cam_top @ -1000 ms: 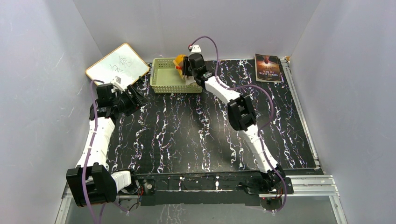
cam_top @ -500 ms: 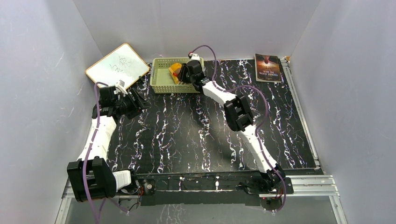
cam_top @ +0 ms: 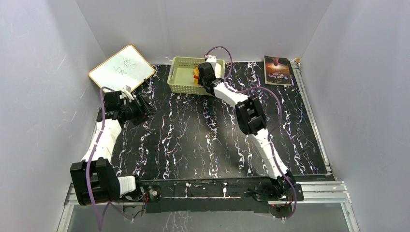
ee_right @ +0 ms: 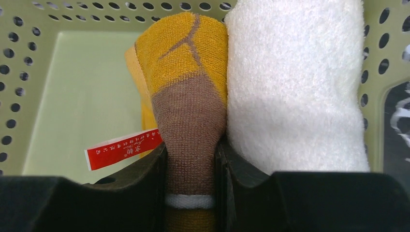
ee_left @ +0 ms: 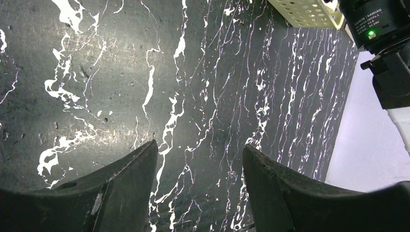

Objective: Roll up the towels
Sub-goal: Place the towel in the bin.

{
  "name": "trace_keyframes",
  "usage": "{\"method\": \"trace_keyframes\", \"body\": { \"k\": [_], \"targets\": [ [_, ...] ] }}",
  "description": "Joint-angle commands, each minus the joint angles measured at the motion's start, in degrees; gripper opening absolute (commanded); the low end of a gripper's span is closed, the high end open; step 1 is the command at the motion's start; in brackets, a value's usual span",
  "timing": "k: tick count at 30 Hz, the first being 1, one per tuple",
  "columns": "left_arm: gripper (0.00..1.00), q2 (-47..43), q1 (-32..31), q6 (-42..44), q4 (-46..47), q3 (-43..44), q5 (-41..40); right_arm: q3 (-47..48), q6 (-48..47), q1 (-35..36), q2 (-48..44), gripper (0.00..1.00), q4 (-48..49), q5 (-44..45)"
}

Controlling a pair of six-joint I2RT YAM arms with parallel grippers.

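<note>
The brown towel with a yellow-orange side is rolled and stands in the pale green basket. My right gripper is shut on its brown part. A red label sticks out at its left. The white towel, also rolled, lies pressed against its right side in the basket. From above, the right gripper reaches into the basket at the table's back, and only a bit of orange towel shows. My left gripper hovers open over the bare marbled table at the left, its fingers empty.
A whiteboard leans at the back left corner. A book lies at the back right. Grey walls close in the table on three sides. The basket's corner and the right arm show in the left wrist view.
My right gripper has come down into the basket with the brown towel, beside the white one. The basket has slid to the right. The left arm has barely shifted.
</note>
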Motion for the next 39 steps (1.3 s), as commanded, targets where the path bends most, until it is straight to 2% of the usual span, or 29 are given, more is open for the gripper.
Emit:
{"method": "trace_keyframes", "body": {
  "k": [1, 7, 18, 25, 29, 39],
  "targets": [
    [0.64, -0.2, 0.3, 0.2, 0.0, -0.4, 1.6, -4.8, -7.2, -0.6, -7.0, 0.0, 0.4, 10.4],
    [0.64, -0.8, 0.3, -0.3, 0.8, -0.8, 1.8, -10.7, -11.7, -0.7, -13.3, 0.0, 6.9, 6.8],
    [0.64, -0.5, 0.3, -0.5, 1.0, -0.5, 3.3, -8.3, -9.8, 0.3, -18.1, 0.0, 7.0, 3.4],
    [0.64, -0.3, 0.3, 0.5, 0.5, -0.6, 4.1, 1.0, -15.2, 2.8, -12.4, 0.0, 1.5, 19.0],
    [0.64, 0.1, 0.3, 0.7, 0.7, -1.0, 4.5, 1.9, -20.6, 4.6, -10.3, 0.0, 3.1, 26.7],
    [0.64, 1.1, 0.3, 1.4, 0.8, -1.4, 6.3, 3.1, -26.6, 5.8, -4.7, 0.0, 5.1, 31.1]
  ]
}}
